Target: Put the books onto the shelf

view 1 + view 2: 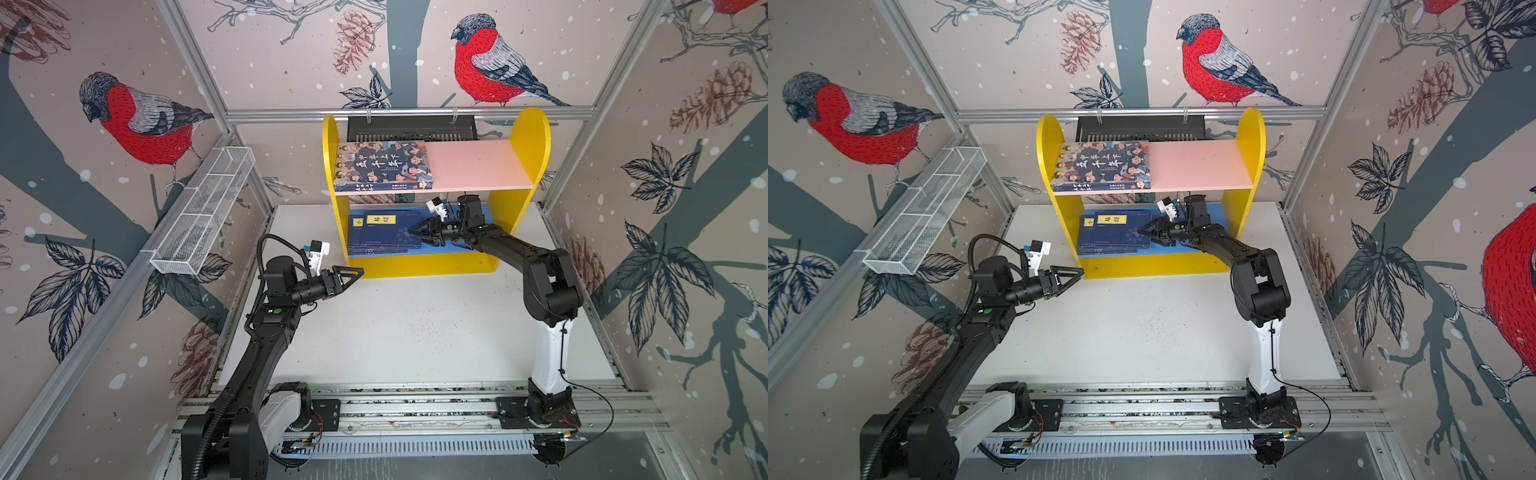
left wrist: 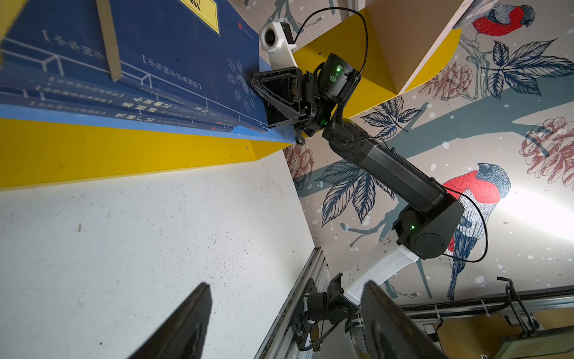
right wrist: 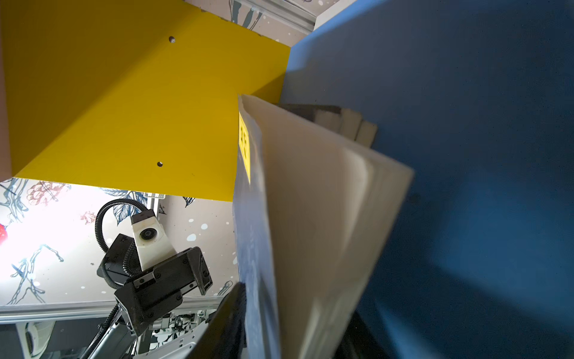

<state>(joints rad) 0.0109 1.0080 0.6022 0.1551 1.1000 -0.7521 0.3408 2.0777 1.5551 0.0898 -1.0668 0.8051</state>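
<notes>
Logging shelf [image 1: 528, 137]: we read 中华上下五千年 on the large book [image 1: 382, 164], flat on pink board [image 1: 473, 164] | navy books [image 1: 382, 239] stacked on blue board [image 2: 93, 117], yellow label [image 1: 380, 219] reads 易经 | right gripper [image 1: 411, 231] jaws apart astride the top one's edge | left gripper [image 1: 359, 272] fingers apart above table [image 1: 395, 332], near shelf front.

Both top views are bright and evenly lit from above, with soft, faint shadows on the white table [image 1: 415, 332] and dimmer light under the pink board [image 1: 478, 164] of the shelf [image 1: 530, 137]. The wide lens splays the frame rails [image 1: 291, 115] toward the edges. In the left wrist view, white glare washes the right wall [image 2: 534, 211]. The right wrist view is blown out on the left wall [image 3: 40, 223]. The navy book [image 3: 326, 217] near the lens is smeared, perhaps by motion, and the blue board [image 3: 481, 155] lies in shadow.
</notes>
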